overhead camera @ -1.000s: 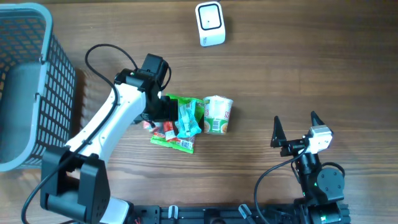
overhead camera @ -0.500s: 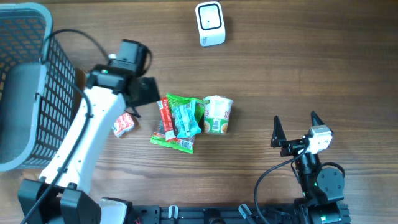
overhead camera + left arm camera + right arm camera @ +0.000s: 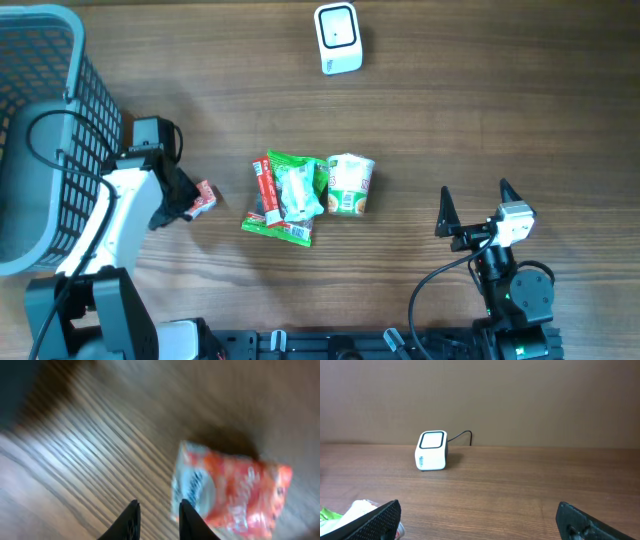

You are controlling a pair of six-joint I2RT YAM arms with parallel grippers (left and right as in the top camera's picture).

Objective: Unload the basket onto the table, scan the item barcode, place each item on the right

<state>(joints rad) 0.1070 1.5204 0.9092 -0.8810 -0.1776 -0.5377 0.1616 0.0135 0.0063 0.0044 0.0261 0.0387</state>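
A small red and white snack packet (image 3: 204,196) lies on the wood at the left; in the left wrist view the packet (image 3: 235,492) is blurred. My left gripper (image 3: 183,203) sits just left of it. Its jaws (image 3: 157,504) are drawn almost together, with only a narrow strip of wood between them, and the packet is beside the right finger (image 3: 187,520), not between the two. The white barcode scanner (image 3: 338,38) stands at the far edge, and the scanner (image 3: 431,450) also shows ahead of my right gripper (image 3: 480,515). That right gripper (image 3: 475,197) rests wide open and empty at the near right.
A grey mesh basket (image 3: 40,140) fills the left edge beside my left arm. At mid-table lies a pile: a green bag (image 3: 295,190), a red stick pack (image 3: 263,188) and a tipped paper cup (image 3: 350,185).
My left arm swung away from the pile to the left and came down beside the red packet, which lies left of the pile. Its jaws went from wide to almost together. The right arm stayed still.
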